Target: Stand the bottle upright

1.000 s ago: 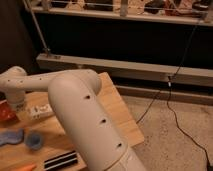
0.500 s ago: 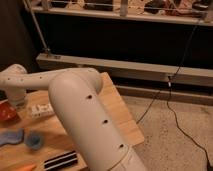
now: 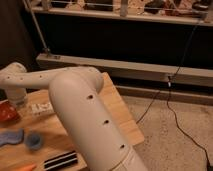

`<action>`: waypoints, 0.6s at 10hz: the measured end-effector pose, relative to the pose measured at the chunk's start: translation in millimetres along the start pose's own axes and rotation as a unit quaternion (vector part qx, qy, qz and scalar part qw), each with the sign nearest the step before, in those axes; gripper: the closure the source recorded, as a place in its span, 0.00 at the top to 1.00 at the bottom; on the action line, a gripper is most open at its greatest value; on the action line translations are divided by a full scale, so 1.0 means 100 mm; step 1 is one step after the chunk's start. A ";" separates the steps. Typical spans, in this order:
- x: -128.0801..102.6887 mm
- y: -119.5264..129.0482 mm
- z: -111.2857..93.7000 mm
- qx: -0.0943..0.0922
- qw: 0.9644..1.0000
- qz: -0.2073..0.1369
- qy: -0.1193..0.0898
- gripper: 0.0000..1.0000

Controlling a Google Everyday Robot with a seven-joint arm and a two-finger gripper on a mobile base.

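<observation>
Wooden table (image 3: 120, 112) | arm bent leftward | claw (image 3: 19, 102) beside lying bottle (image 3: 42, 108)

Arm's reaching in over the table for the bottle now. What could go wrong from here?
The gripper sits at the table's far left, between the red bowl and the small whitish lying bottle; it might knock the bowl.

The round bottle could roll when nudged.

The big white arm hides much of the wooden table, so contacts may go unseen.

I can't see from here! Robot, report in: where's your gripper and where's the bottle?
Gripper raised over far left of table, by red bowl. Bottle lying on its side just beside gripper, not yet upright. Arm blocks much of the view.
</observation>
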 end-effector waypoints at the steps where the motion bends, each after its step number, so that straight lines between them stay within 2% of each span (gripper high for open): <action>1: 0.01 0.00 0.00 0.000 1.000 0.002 -0.001 0.34; 6: 0.01 -0.01 -0.05 0.006 1.000 0.013 -0.023 0.34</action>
